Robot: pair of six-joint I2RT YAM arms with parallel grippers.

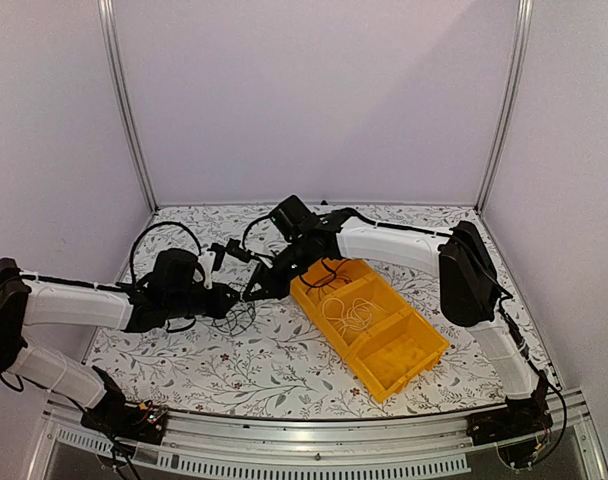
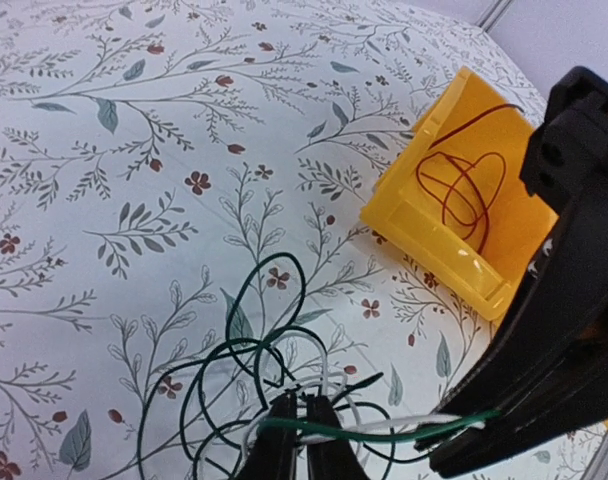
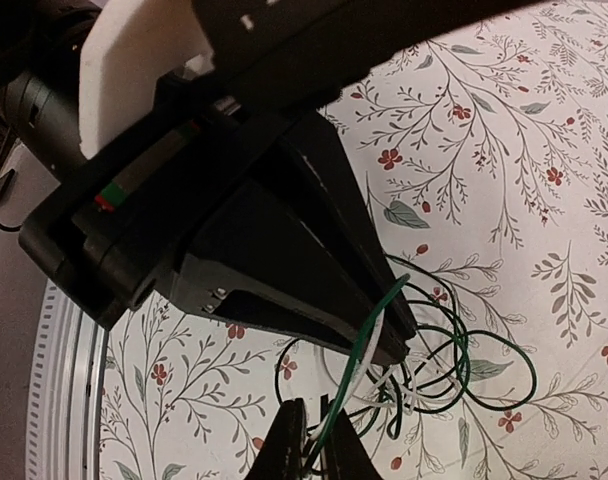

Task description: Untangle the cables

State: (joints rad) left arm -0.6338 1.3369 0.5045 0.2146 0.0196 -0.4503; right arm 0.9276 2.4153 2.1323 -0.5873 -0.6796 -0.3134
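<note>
A tangle of thin dark green, black and white cables lies on the flowered table, just left of the yellow bin. It also shows in the top view and the right wrist view. My left gripper is shut on a green and a white strand at the tangle. My right gripper is shut on the same two strands a short way along, close against the left gripper. The strands run taut between them. A reddish-brown cable and a white coil lie in the bin.
The yellow bin has three compartments and stands at an angle right of centre. The right gripper's body fills the right side of the left wrist view. Enclosure walls and metal posts stand at the table's back and sides.
</note>
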